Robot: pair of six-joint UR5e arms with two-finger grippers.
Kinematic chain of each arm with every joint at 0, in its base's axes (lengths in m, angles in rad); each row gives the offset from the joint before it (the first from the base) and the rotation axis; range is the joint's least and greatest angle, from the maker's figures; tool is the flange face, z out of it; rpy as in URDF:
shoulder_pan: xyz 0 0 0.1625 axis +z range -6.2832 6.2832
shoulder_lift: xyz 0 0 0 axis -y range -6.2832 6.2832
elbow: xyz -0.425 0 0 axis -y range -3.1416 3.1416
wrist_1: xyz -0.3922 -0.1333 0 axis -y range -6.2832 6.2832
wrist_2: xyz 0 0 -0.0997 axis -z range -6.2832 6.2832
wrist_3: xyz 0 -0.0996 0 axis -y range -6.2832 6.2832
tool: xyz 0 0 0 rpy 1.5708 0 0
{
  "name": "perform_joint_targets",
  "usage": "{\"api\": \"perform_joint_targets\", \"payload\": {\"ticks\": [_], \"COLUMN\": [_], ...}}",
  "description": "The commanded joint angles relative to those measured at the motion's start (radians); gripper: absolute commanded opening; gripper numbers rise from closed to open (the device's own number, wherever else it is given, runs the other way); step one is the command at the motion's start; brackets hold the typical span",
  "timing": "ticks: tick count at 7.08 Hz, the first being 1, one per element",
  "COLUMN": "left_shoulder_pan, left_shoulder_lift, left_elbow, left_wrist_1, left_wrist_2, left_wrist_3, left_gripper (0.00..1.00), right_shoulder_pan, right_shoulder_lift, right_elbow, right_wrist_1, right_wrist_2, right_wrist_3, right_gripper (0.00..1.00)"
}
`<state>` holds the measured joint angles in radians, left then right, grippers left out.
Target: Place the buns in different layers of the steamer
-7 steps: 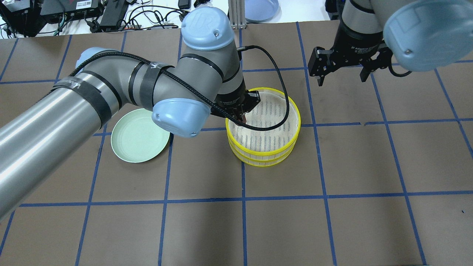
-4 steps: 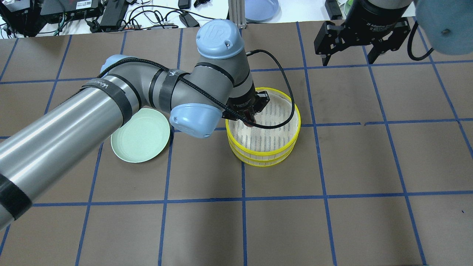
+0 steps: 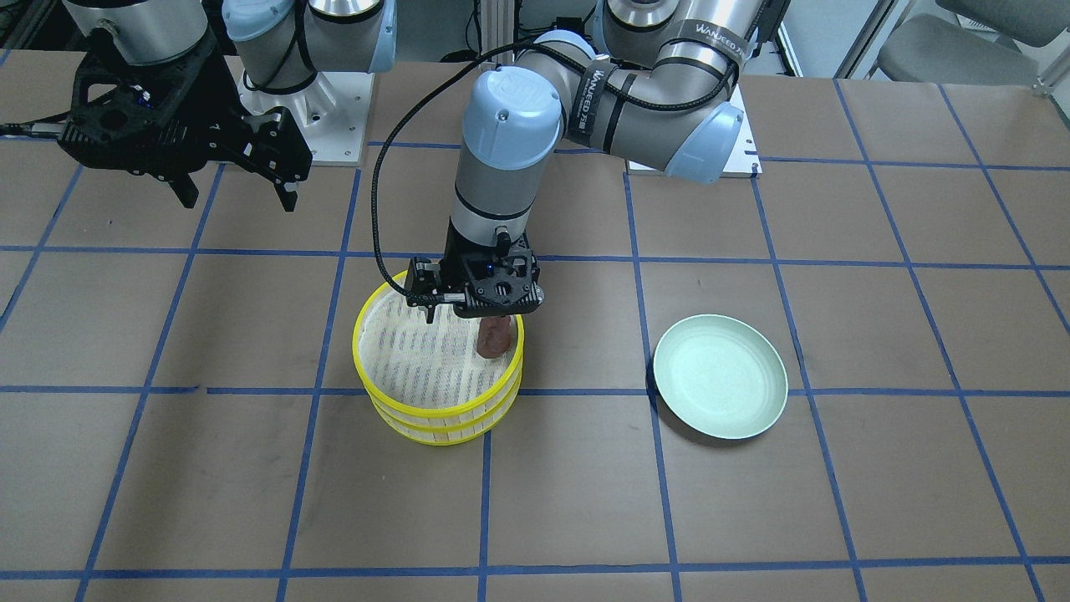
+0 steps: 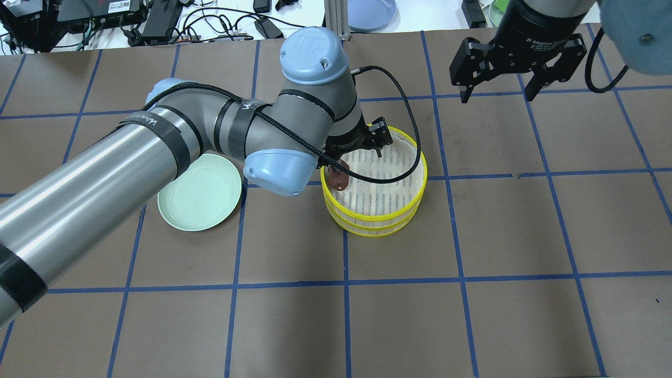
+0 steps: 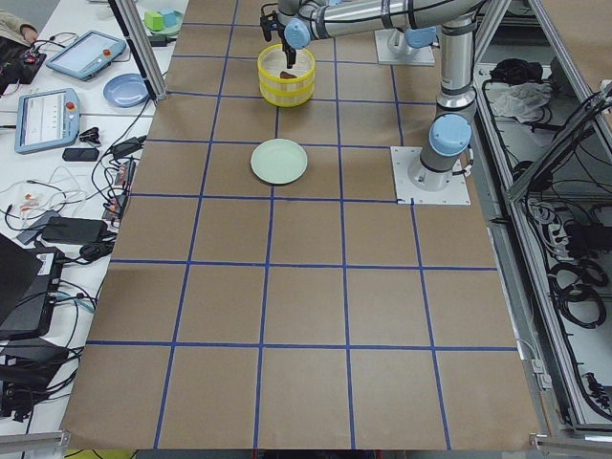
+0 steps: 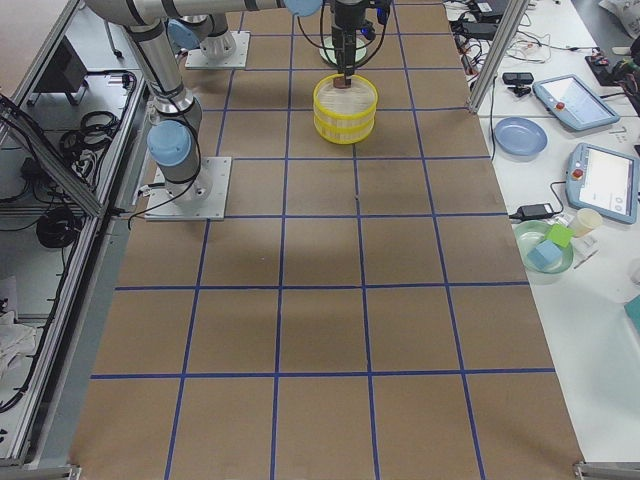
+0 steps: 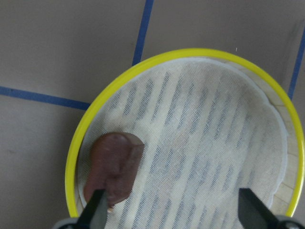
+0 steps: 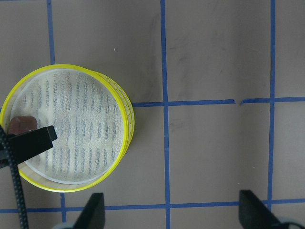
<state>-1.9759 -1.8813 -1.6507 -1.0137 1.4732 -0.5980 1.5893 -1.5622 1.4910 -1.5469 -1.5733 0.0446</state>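
The left gripper (image 4: 357, 161) hangs over the top steamer layer (image 4: 424, 173), jaws spread wide and empty, with the brown bun (image 4: 339, 180) on that floor at 9 o'clock in the overhead view, close to the rim. One fingertip (image 7: 97, 207) is right beside the bun, so the safe exit looks straight up; the right gripper (image 4: 497, 95), also spread, hovers far off at 1 o'clock.

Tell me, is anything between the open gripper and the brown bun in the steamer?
Nothing visible is. The left gripper hangs just above the brown bun, jaws open, and the bun sits in the top tray near its rim.
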Motion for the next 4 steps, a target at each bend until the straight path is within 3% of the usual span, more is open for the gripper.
{"api": "perform_joint_targets", "payload": {"ticks": [1,4], "left_shoulder_pan": [0.040,0.130], "left_shoulder_lift": [0.074,0.232], "left_elbow": [0.011,0.020], "left_wrist_1": [-0.061,-0.222], "left_wrist_2": [0.093,0.145], "left_wrist_3": [0.224,0.439], "left_gripper": [1.00,1.00], "right_shoulder_pan": [0.000,0.000], "right_shoulder_lift": [-0.001,-0.001], "right_elbow": [0.003,0.003], "right_wrist_1": [0.004,0.004], "right_wrist_2": [-0.001,-0.004], "right_wrist_3": [-0.002,-0.002], "right_gripper": [1.00,1.00]}}
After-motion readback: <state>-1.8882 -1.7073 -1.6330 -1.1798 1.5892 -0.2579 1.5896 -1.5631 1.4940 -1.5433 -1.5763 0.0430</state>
